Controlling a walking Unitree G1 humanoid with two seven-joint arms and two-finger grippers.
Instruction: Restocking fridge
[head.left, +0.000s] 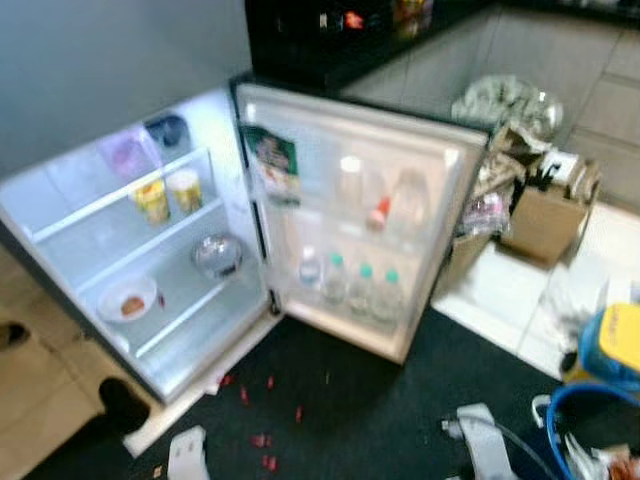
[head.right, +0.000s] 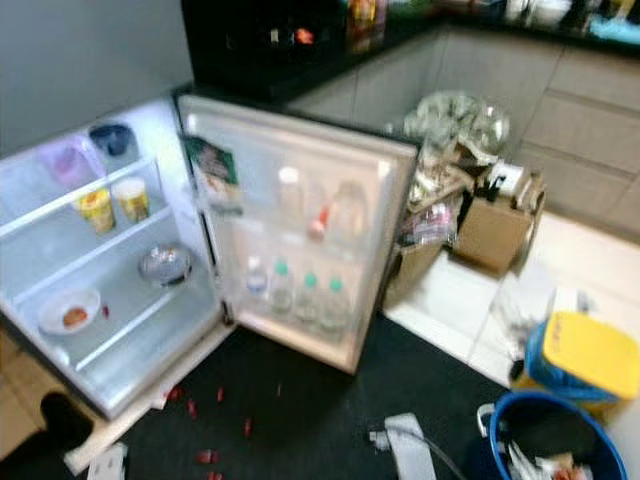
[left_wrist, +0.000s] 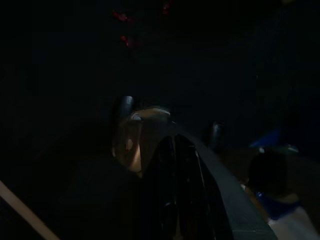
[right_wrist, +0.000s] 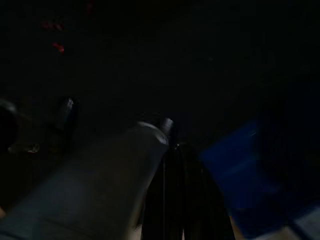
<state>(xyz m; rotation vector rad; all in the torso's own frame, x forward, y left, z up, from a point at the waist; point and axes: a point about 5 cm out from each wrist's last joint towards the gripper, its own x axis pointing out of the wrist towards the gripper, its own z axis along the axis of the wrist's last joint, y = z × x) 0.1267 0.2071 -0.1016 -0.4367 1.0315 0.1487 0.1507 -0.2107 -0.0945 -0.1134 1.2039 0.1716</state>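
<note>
Kitchen corner: dark floor in front, pale tiles to the right, grey cabinets under a black surface behind.

Low at the frame's bottom edge, the left end effector and right end effector, both hanging idle in deep shade; fingers too dark in the wrist views to tell whether apart or together. Silver arm visible at the lower right of the head view.

Scattered just ahead on the floor, small red bits. Beyond them, the fridge, standing open and lit inside. On the middle shelf, two yellow cups side by side; on the shelf above them a purple container and a dark blue bowl. On the lower shelf, a foil-covered bowl; beside it, a white dish with something brown in it.

Fridge door swung wide, with capped bottles in a row in its lower rack, more bottles above, and a green packet near the hinge.

To the right, a cardboard box and crumpled bags, a blue bin and a yellow-lidded container.
</note>
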